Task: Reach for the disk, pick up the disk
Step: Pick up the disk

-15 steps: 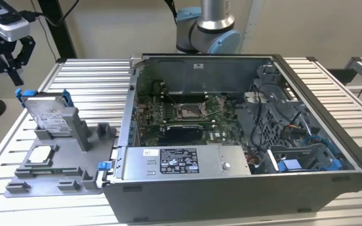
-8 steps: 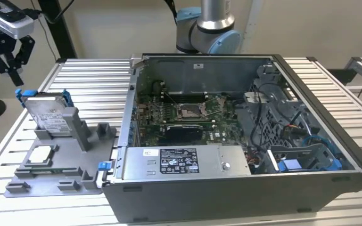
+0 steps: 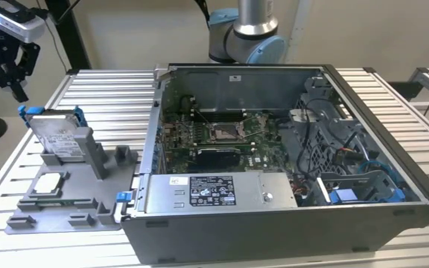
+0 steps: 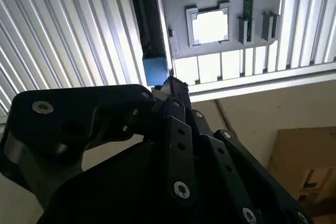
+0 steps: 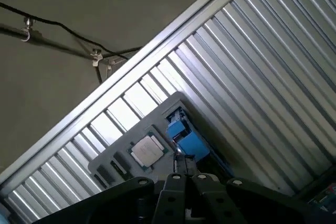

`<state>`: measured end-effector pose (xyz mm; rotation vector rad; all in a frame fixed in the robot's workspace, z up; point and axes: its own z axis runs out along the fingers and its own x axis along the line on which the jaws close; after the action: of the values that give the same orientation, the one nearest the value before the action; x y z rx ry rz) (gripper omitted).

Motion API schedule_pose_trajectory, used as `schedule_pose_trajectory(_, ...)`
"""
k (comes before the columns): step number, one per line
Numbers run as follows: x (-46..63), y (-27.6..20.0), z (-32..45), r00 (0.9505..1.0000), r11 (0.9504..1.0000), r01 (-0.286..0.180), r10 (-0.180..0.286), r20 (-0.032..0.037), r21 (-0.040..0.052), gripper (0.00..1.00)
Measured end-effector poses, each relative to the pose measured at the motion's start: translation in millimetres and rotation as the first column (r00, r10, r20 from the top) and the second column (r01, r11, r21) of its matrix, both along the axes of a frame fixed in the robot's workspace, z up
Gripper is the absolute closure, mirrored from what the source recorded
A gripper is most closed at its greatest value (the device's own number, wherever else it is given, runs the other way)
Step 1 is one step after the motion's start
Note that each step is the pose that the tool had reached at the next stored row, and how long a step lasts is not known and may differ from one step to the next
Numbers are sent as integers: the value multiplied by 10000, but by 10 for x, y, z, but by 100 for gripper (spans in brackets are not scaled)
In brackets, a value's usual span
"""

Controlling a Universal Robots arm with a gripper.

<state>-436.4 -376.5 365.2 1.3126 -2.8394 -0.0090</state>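
The disk [image 3: 54, 137], silver-grey with a white label and a blue frame, stands on edge in a grey holder [image 3: 76, 209] toward the exterior view's left. My gripper [image 3: 19, 96] hangs in the air above and a little left of it, apart from it, with its fingertips drawn together and nothing between them. In both wrist views the black fingers taper to a point [image 4: 176, 83] [image 5: 182, 163] just over the blue top edge of the disk [image 4: 155, 71] [image 5: 185, 136].
A small whitish square chip [image 3: 48, 183] [image 4: 210, 24] [image 5: 148, 150] lies in the same holder, nearer the front. An open computer case [image 3: 363, 117] with its board exposed takes up the middle and right of the slatted metal table [image 3: 103, 95]. The arm's base [image 3: 248, 33] stands behind it.
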Motion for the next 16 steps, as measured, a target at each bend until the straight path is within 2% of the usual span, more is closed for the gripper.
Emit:
schedule_pose_trajectory(4,0,0,0,9974,9974,-720,720,-1,-19,100)
schedule_pose_trajectory(8,0,0,0,9896,9896,-1441,1441,-3,-43,100)
schedule_pose_trajectory(12,0,0,0,9763,9763,-2163,2163,-8,-65,100)
schedule_pose_trajectory(16,0,0,0,9582,9582,-2860,2860,-13,-84,100)
